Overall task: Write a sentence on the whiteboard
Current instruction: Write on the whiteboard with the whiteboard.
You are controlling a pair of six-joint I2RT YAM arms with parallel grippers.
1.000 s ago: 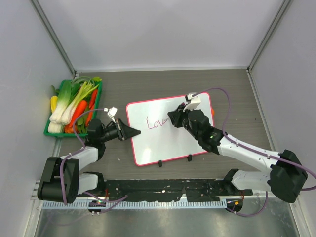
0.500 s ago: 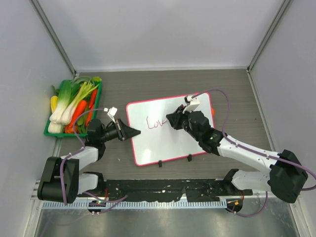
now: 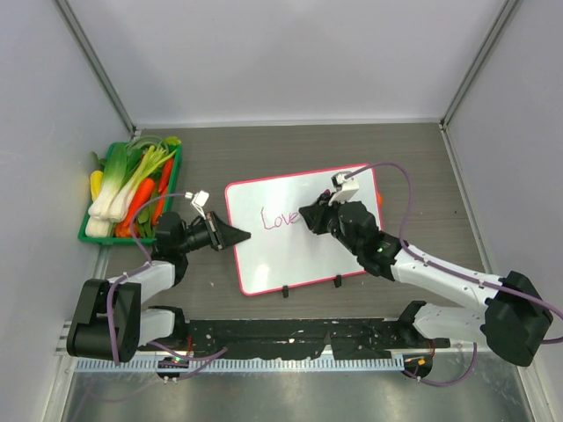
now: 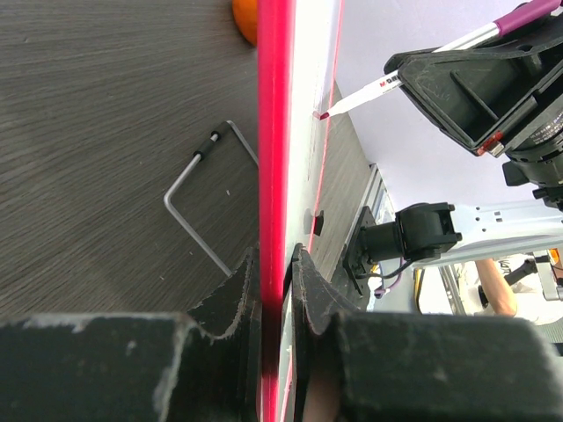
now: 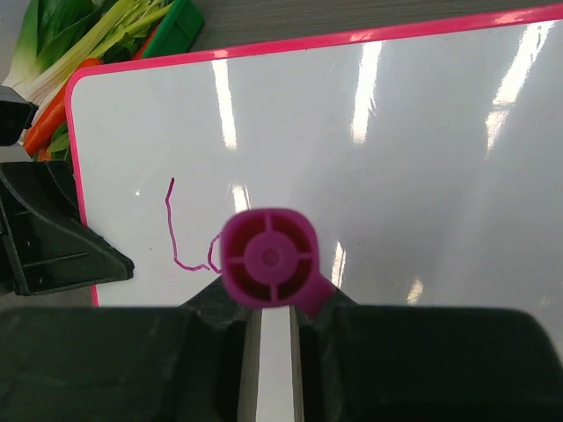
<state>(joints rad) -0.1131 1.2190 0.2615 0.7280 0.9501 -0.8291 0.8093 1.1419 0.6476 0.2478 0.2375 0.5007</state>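
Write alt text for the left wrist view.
The left hand clamps the pink-framed whiteboard, seen edge-on. Beyond it, the right hand holds a marker with its red tip on the board's white face. Dark wood-grain table lies left.

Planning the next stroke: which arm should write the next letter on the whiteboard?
Right. The right gripper holds the marker, tip at the whiteboard by the red writing; the left gripper is clamped on the board's edge.

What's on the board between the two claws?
Red handwriting, roughly "Love", on the whiteboard, between the left gripper clamping its edge and the right gripper with its marker; the top view shows it.
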